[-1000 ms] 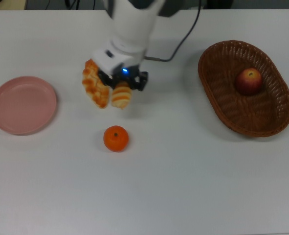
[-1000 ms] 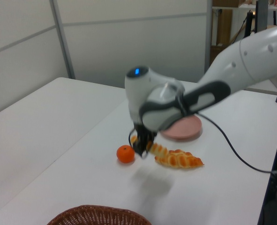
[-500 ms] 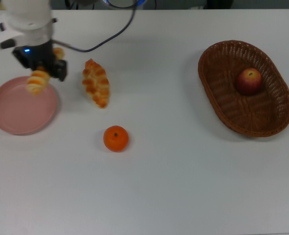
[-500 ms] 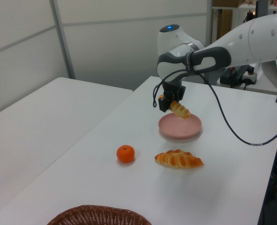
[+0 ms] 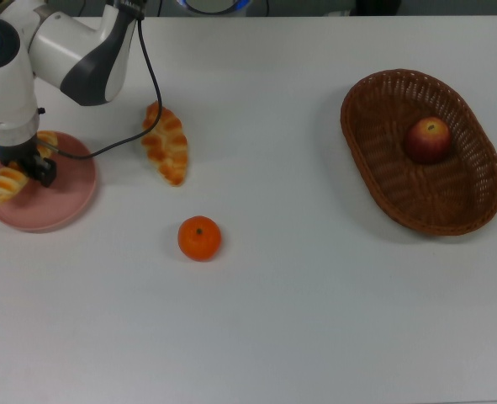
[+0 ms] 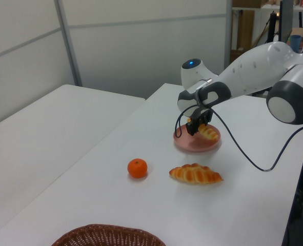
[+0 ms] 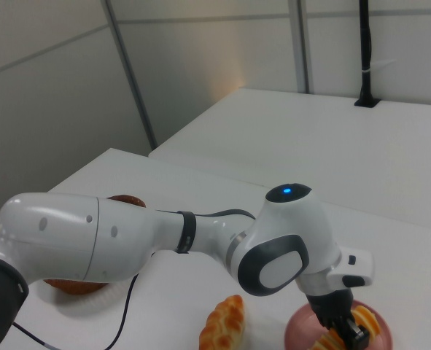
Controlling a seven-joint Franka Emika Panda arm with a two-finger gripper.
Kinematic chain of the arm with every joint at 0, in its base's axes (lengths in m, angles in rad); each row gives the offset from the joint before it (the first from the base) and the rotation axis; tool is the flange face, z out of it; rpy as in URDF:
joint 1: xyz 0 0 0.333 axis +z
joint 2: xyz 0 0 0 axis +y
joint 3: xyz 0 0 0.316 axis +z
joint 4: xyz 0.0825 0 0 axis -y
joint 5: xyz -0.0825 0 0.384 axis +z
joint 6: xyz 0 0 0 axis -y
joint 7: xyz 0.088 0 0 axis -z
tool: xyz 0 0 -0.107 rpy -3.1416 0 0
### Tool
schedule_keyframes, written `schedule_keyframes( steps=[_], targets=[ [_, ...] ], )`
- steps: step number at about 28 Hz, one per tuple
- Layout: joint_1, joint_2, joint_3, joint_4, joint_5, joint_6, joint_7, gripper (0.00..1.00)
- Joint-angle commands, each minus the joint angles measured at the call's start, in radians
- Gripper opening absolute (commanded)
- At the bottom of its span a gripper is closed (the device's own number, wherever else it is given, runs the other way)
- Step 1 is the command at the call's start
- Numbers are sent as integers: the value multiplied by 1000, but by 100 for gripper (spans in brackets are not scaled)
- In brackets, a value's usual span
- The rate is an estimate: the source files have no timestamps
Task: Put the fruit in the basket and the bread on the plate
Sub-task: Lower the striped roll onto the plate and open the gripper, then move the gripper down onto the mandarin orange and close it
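My gripper [image 5: 27, 165] is shut on the pale striped roll [image 5: 6, 183], low over the pink plate [image 5: 63, 204] at the top view's left; I cannot tell if the roll touches the plate. In the left view the gripper [image 6: 196, 126] holds the roll [image 6: 209, 134] just above the plate [image 6: 188, 146]. The brown knobbly roll [image 5: 166, 143] lies on the table right of the plate. The orange mandarin [image 5: 199, 238] sits on the table below it. The red apple [image 5: 427, 139] lies in the wicker basket [image 5: 450, 210] at the top view's right.
My arm [image 5: 80, 55] reaches in from the top view's upper left, trailing a black cable [image 5: 151, 93] near the knobbly roll. In the right view the arm [image 7: 113, 237] hides most of the basket. A second white table [image 6: 43, 133] adjoins on the left view's left.
My gripper carried the striped roll from beside the knobbly roll leftward in the top view to the plate, then lowered it over the plate. Nothing else moved.
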Motion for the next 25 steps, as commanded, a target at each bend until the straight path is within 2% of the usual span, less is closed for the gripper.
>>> schedule_keyframes(
  steps=[1,9,19,22,25],
  targets=[
    [12,-40,-29,24,32,-14,-71,100],
    [26,-149,-37,22,37,-113,-125,100],
    [29,-135,-31,18,29,-143,-153,100],
    [66,-140,-31,21,29,-144,-145,100],
    [141,-144,-39,21,37,-150,-137,100]
  ],
)
